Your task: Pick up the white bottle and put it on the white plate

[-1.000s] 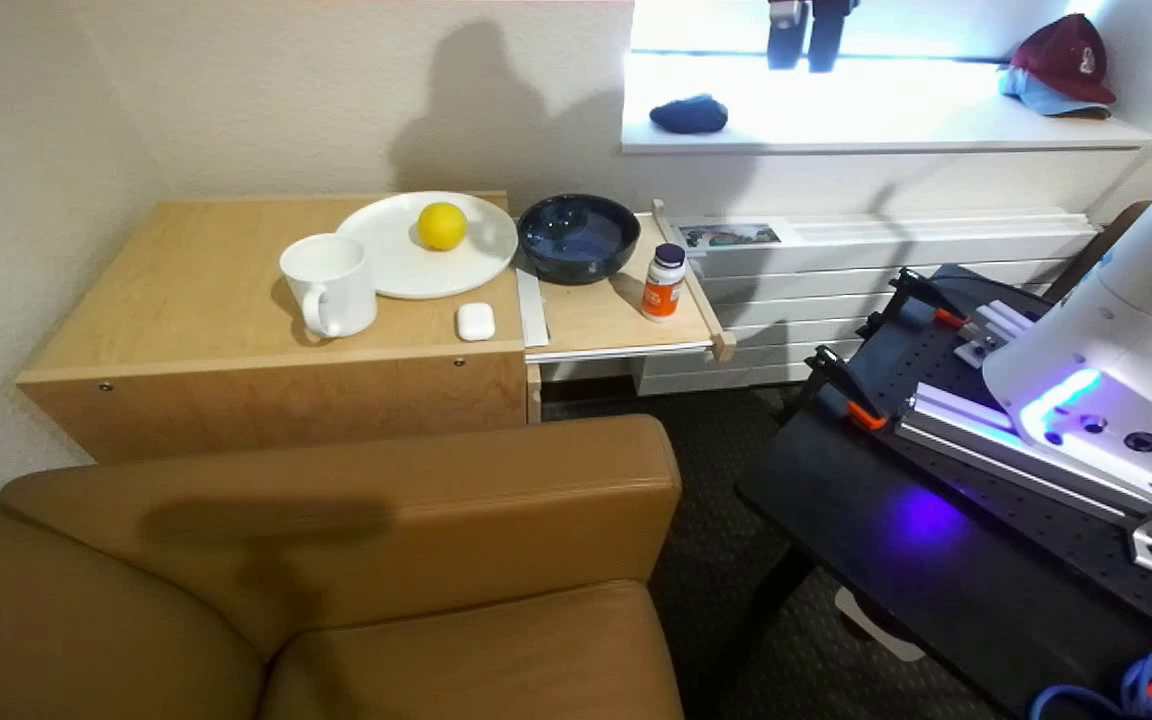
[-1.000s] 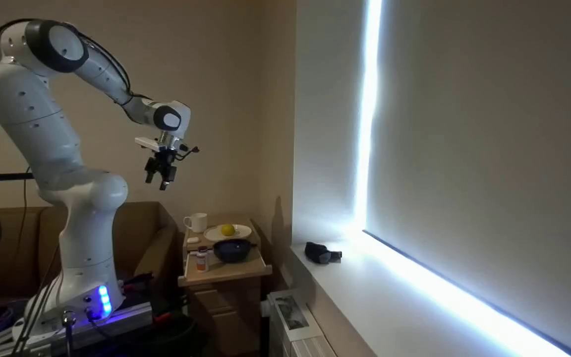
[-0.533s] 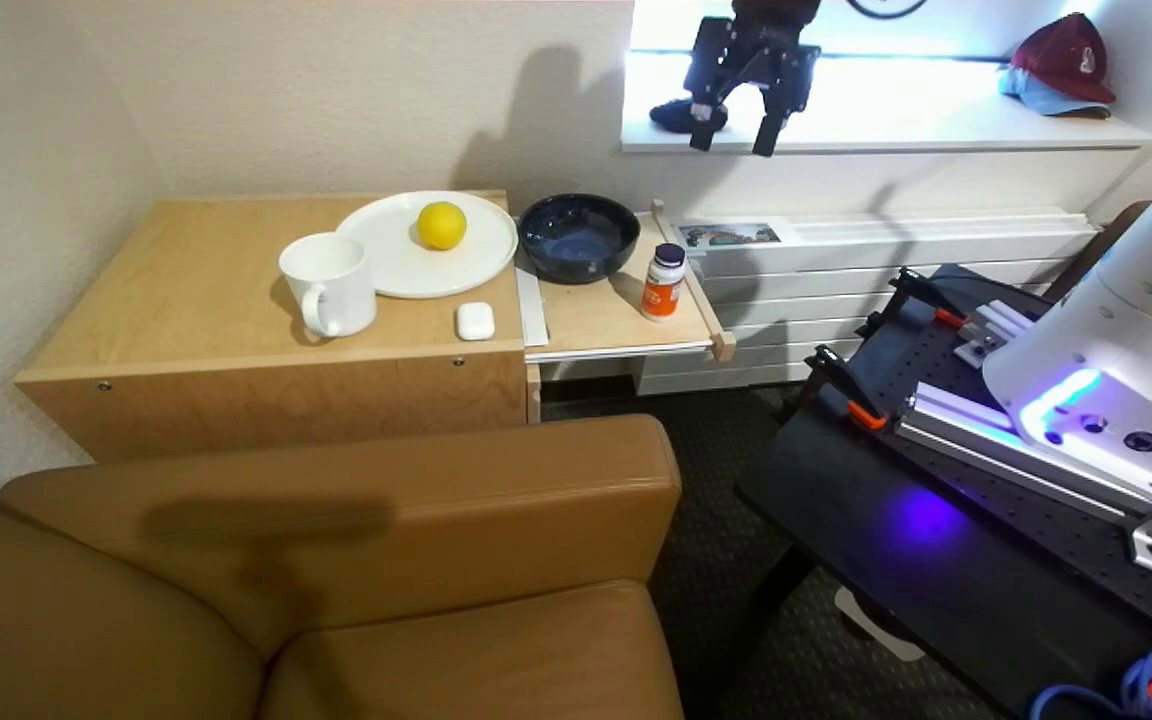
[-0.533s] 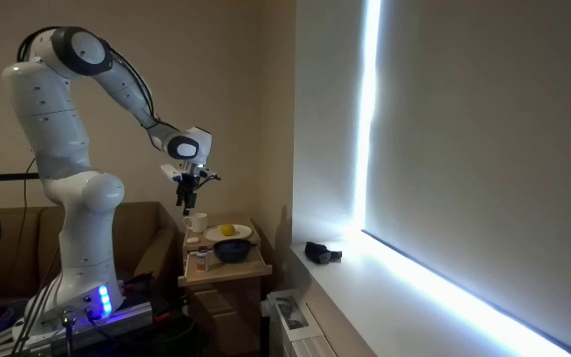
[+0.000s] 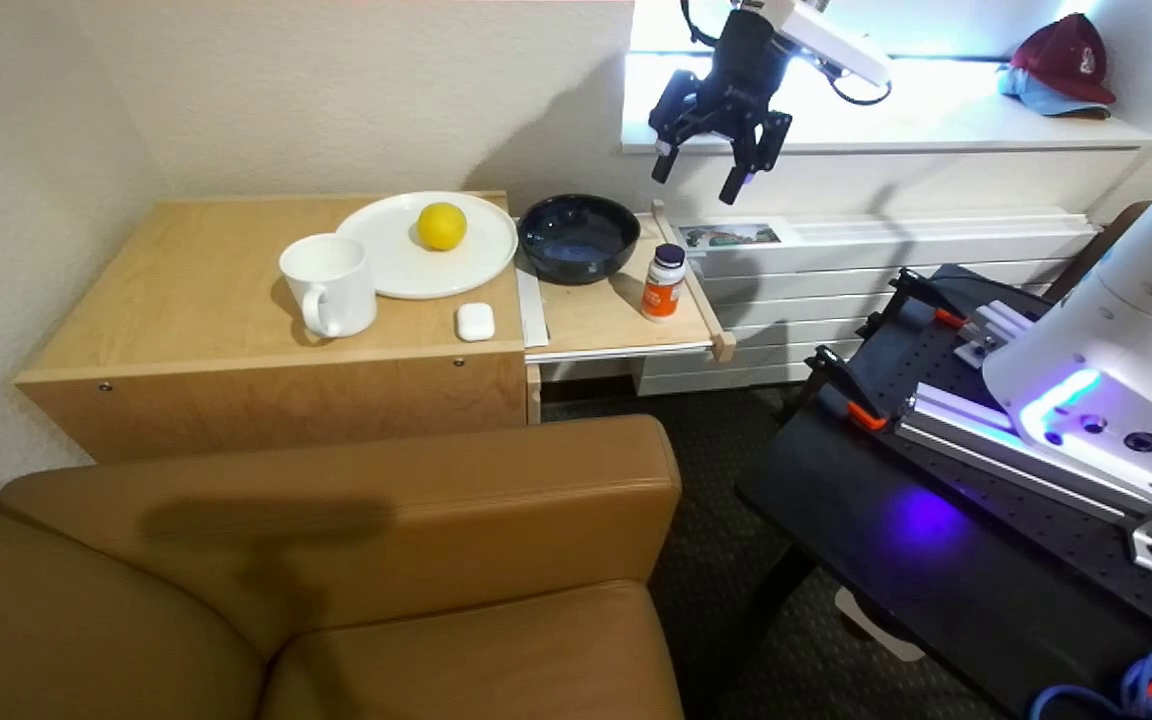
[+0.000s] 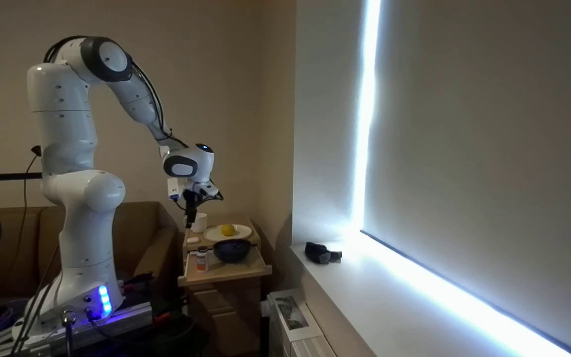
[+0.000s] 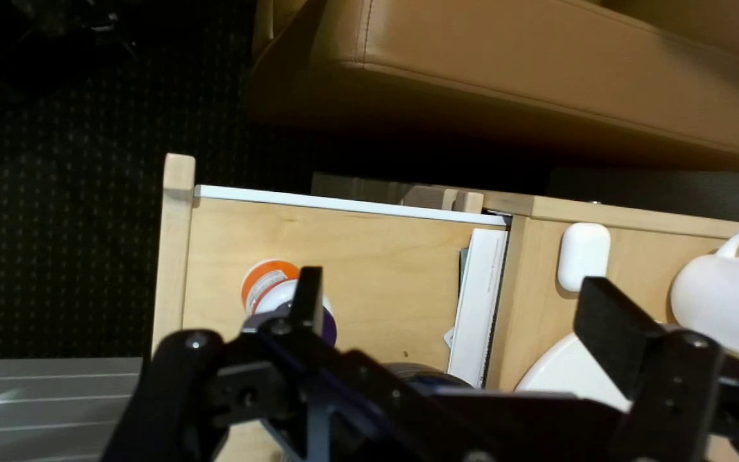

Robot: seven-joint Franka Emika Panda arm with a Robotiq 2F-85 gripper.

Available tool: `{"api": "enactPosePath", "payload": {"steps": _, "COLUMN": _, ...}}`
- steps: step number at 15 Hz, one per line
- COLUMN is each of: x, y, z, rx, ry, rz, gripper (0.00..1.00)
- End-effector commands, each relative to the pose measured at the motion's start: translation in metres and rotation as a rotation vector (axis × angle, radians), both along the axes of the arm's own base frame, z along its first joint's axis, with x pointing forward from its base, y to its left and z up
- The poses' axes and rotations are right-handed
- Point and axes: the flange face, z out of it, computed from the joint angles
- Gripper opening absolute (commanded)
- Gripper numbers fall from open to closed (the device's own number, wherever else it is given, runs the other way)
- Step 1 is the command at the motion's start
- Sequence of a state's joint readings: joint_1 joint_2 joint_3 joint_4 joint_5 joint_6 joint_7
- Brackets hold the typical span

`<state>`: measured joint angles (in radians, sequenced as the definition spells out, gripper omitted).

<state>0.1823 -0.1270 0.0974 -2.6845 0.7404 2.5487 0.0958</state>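
The white bottle (image 5: 661, 290), with an orange band and dark purple cap, stands upright on the pulled-out wooden shelf; it also shows in an exterior view (image 6: 202, 260). In the wrist view the bottle (image 7: 265, 282) is partly hidden behind a finger. The white plate (image 5: 391, 250) lies on the cabinet top with a yellow ball-shaped fruit (image 5: 442, 227) on it. In the wrist view only part of the plate (image 7: 571, 372) shows. My gripper (image 5: 696, 190) is open and empty, above the shelf and apart from the bottle. Its spread fingers (image 7: 450, 282) show in the wrist view.
A dark bowl (image 5: 579, 240) stands between plate and bottle. A white mug (image 5: 331, 285) and a small white case (image 5: 476, 321) are on the cabinet top. A raised wooden edge (image 5: 721, 345) bounds the shelf. A brown sofa (image 5: 386, 480) and a radiator (image 5: 886, 265) flank it.
The arm has reached forward and down, bringing the gripper into view over the shelf area. The wrist has turned. The bottle, plate and other objects have not moved.
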Motion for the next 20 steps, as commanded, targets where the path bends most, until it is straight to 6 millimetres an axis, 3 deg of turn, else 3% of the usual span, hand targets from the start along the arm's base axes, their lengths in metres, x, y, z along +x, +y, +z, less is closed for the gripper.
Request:
{"api": "enactPosePath", "payload": {"steps": 1, "x": 0.001, "y": -0.003, "z": -0.012, "rx": -0.044, "ry": 0.034, "rz": 0.004, "gripper": 1.00}}
{"api": "enactPosePath", "payload": {"steps": 6, "x": -0.001, "y": 0.008, "z": -0.051, "rx": -0.246, "ry": 0.010, "rz": 0.043, "gripper": 1.00}}
{"api": "enactPosePath", "payload": {"steps": 8, "x": -0.001, "y": 0.015, "z": -0.064, "rx": -0.300, "ry": -0.087, "rz": 0.027, "gripper": 1.00}}
{"api": "enactPosePath", "payload": {"steps": 9, "x": 0.004, "y": 0.011, "z": -0.048, "rx": -0.266, "ry": -0.033, "rz": 0.036, "gripper": 1.00}}
{"api": "enactPosePath", "payload": {"steps": 13, "x": 0.004, "y": 0.013, "z": -0.053, "rx": -0.275, "ry": -0.037, "rz": 0.029, "gripper": 1.00}}
{"api": "enactPosePath", "payload": {"steps": 15, "x": 0.009, "y": 0.008, "z": -0.071, "rx": -0.295, "ry": -0.058, "rz": 0.004, "gripper": 1.00}}
{"api": "enactPosePath", "payload": {"steps": 20, "x": 0.016, "y": 0.004, "z": -0.093, "rx": -0.293, "ry": -0.124, "rz": -0.060, "gripper": 1.00}}
